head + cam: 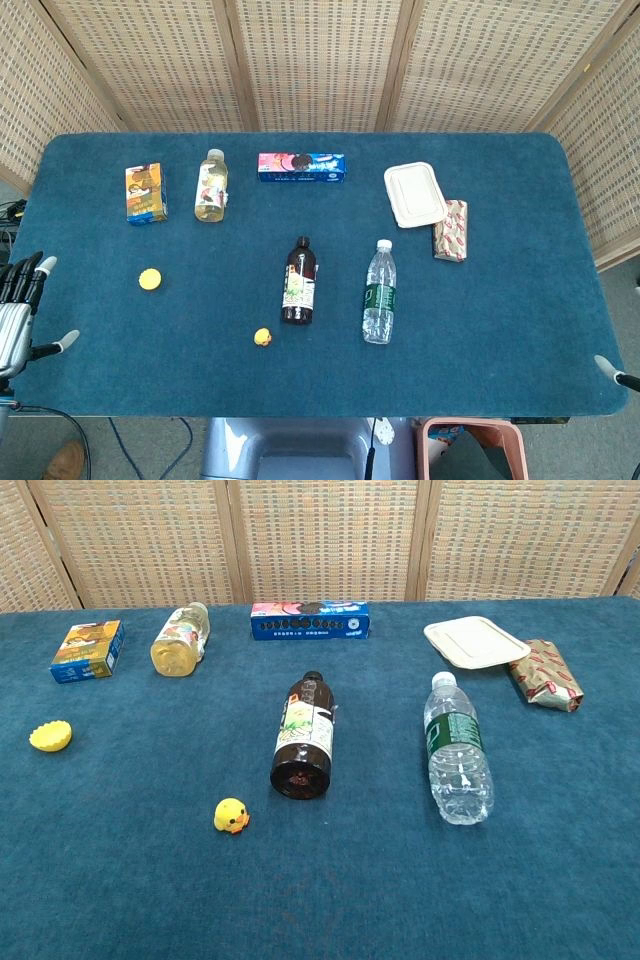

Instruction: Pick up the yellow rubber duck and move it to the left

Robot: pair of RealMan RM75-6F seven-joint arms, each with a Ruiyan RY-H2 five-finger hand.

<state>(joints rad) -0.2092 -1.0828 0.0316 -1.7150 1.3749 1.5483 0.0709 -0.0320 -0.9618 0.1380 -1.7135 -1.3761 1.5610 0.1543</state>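
The small yellow rubber duck [262,338] [231,816] stands on the blue table near the front edge, just left of a dark bottle's base. At the table's far left edge, well left of the duck, my left hand [20,310] has its fingers apart and holds nothing. Of my right hand [612,372] only a fingertip shows, at the table's front right corner and far from the duck. Neither hand appears in the chest view.
A dark bottle [299,281] and a clear water bottle [380,292] lie mid-table. A yellow cap [150,280] lies to the left. Along the back are an orange box [145,193], a juice bottle [211,186], a blue cookie box [301,166], a white container [415,194] and a wrapped packet [451,229].
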